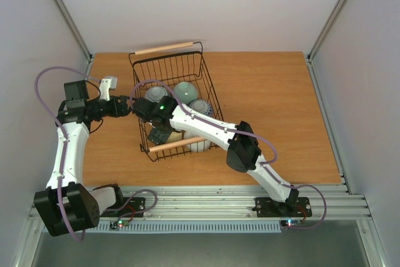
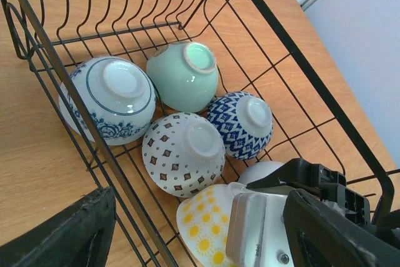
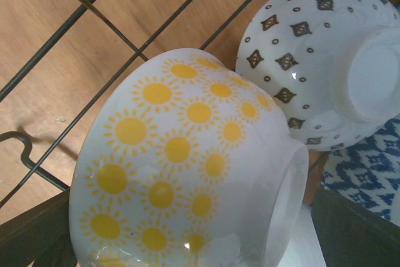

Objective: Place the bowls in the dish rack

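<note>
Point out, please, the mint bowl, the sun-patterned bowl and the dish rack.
mint bowl (image 2: pixel 175 89), left wrist view, side wall.
sun-patterned bowl (image 3: pixel 175 154), right wrist view, patterned side.
dish rack (image 1: pixel 164 47), top view, far wooden handle.

The left arm rises from its base to a bent elbow. Its forearm runs rightward to the left jaws, which stand wide apart, dark fingers gripping nothing. The right arm stretches up and leftward, its elbow well behind its tip and its wrist pitched down. The right jaws hang close beside the left jaws, to their right, fingers spread wide and pinching nothing.
</note>
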